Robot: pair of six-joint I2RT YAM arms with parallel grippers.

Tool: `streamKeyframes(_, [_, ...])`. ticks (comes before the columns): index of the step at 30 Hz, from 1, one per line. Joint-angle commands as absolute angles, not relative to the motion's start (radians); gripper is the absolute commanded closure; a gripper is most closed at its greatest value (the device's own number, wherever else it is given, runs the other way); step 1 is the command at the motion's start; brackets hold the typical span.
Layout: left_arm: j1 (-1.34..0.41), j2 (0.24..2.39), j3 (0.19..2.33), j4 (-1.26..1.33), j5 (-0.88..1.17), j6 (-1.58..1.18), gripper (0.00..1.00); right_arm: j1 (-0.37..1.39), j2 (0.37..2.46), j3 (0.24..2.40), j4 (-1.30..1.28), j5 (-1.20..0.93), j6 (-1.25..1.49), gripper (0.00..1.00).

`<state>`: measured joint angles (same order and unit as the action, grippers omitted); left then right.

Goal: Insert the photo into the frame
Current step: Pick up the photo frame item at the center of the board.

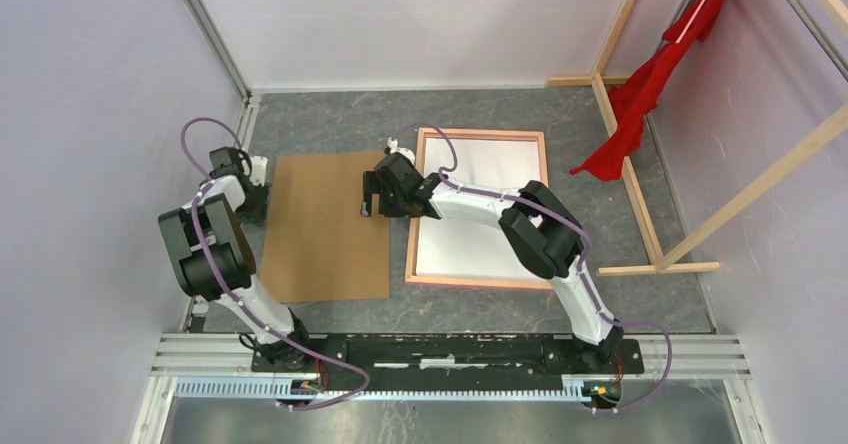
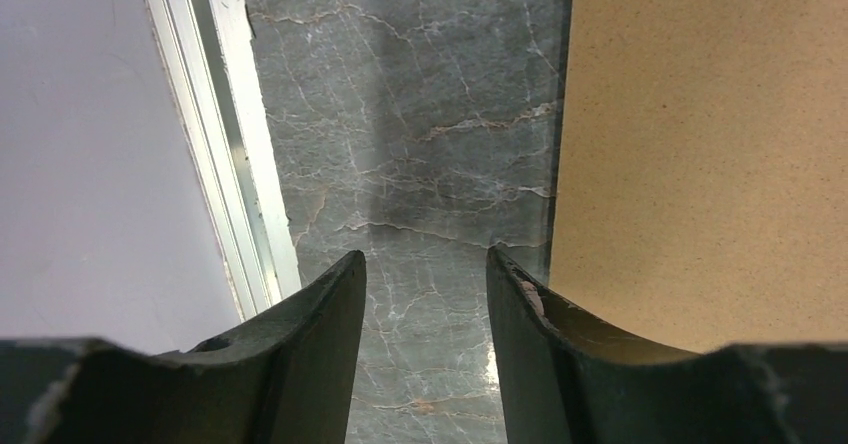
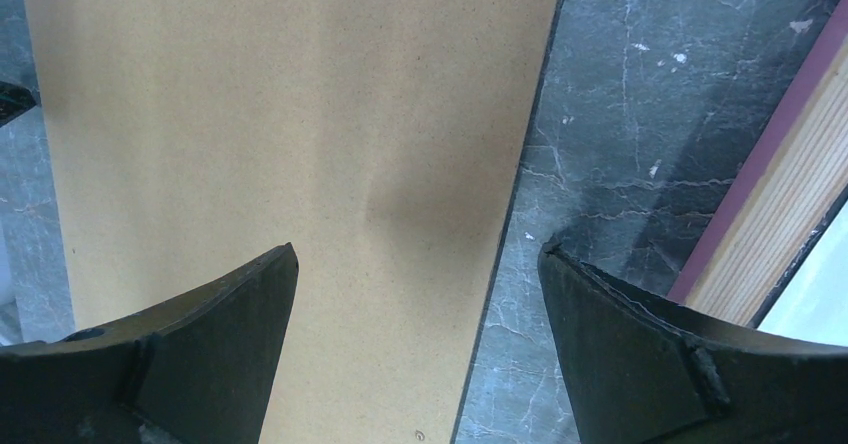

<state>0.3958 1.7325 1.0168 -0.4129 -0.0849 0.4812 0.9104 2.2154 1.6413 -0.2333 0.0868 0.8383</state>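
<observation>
Progress: early. The photo [image 1: 325,229] is not in the frame [image 1: 485,134]; the two lie side by side on the table [image 1: 480,304], near each other but apart, with a strip of bare table between.
Photo position: flat, left of the frame, brown back up; print side not visible.
Frame position: flat, right of the photo, pale tan side up, a pink edge showing along its side in the right wrist view [image 3: 770,244]. The inside reads white.
Left gripper [image 1: 257,198]: low at the photo's left edge; jaws moderately parted, nothing between them but table; the right finger [image 2: 530,344] sits at the board's edge.
Right gripper [image 3: 418,254]: over the photo's right edge; jaws spread wide, straddling that edge, gripping nothing.
Left to do (judged): get hold of the board, carry it across and seat it inside the frame.
Photo material: plain hardboard, matte, finely speckled, thin and stiff-looking, with sharp straight edges.
Frame material: slim wooden moulding, visible grain lines, rectangular.
Table surface: dark grey marble pattern with pale veins, smooth.
Handling note (judged): a thin flat board offers little edge to pinch.
</observation>
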Motion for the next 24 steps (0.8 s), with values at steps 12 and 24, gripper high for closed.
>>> streamKeyframes(12, [0.282, 1.838, 0.931, -0.464, 0.076, 0.524, 0.47, 0.93, 2.248, 1.632, -0.127, -0.072, 0.961, 0.02])
streamKeyframes(24, [0.232, 1.834, 0.93, -0.486, 0.088, 0.528, 0.53, 0.938, 2.036, 1.509, 0.273, -0.272, 1.066, 0.03])
